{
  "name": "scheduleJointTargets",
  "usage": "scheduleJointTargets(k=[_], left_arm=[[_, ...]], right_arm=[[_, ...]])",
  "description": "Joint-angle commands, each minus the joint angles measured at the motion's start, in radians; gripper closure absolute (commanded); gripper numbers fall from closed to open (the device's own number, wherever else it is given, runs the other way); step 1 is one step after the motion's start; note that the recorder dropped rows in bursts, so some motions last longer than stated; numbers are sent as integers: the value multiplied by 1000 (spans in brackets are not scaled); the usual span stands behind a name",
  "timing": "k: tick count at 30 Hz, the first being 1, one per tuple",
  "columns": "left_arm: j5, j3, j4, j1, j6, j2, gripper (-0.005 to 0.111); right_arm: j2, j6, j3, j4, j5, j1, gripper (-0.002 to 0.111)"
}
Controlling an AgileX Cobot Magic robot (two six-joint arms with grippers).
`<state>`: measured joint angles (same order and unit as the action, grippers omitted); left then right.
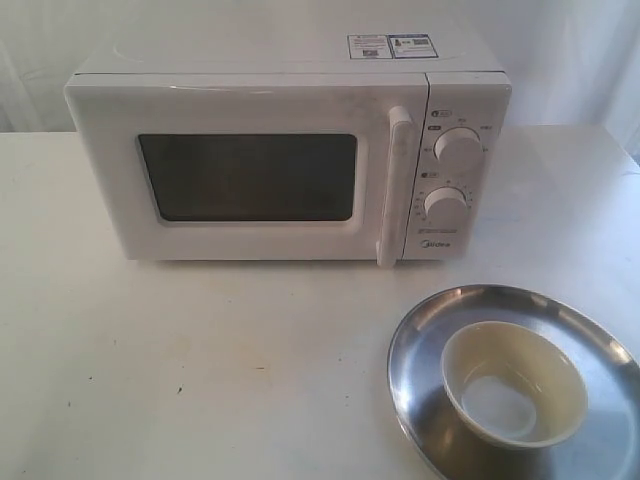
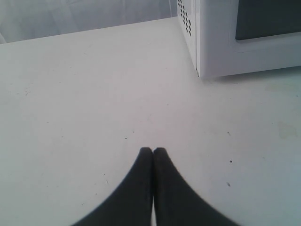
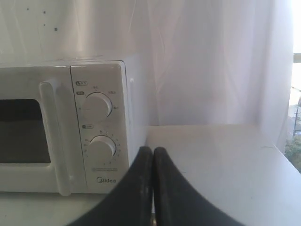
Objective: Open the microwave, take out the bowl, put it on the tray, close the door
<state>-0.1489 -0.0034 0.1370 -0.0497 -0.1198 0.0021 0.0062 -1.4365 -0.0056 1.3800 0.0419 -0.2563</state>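
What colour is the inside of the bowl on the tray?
Pale yellowish cream; the bowl shows best in the exterior view.

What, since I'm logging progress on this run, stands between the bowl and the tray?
Nothing visible does. The bowl already sits inside the tray, on the table in front of the microwave, and the door is shut.

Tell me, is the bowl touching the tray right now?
Touching. The exterior view shows the bowl sitting inside the tray, its base resting on the steel with no gap.
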Motion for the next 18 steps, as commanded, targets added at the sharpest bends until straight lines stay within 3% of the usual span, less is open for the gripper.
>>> scheduleJointTargets(k=[1, 5, 8, 11, 15, 18], left_arm=[[0, 3, -2, 2, -5, -2, 107], [0, 3, -2, 2, -5, -2, 107], [0, 3, -2, 2, -5, -2, 107], [0, 3, -2, 2, -5, -2, 107], [0, 3, -2, 2, -5, -2, 107], [0, 3, -2, 2, -5, -2, 107]], right_arm=[[-6, 22, 6, 16, 2, 7, 108], [-6, 50, 6, 4, -49, 7, 108], [-6, 218, 6, -198, -160, 7, 108], [-6, 567, 6, -524, -224, 7, 108], [-6, 1178, 6, -1014, -199, 7, 108], [-6, 1387, 6, -1245, -185, 7, 108]])
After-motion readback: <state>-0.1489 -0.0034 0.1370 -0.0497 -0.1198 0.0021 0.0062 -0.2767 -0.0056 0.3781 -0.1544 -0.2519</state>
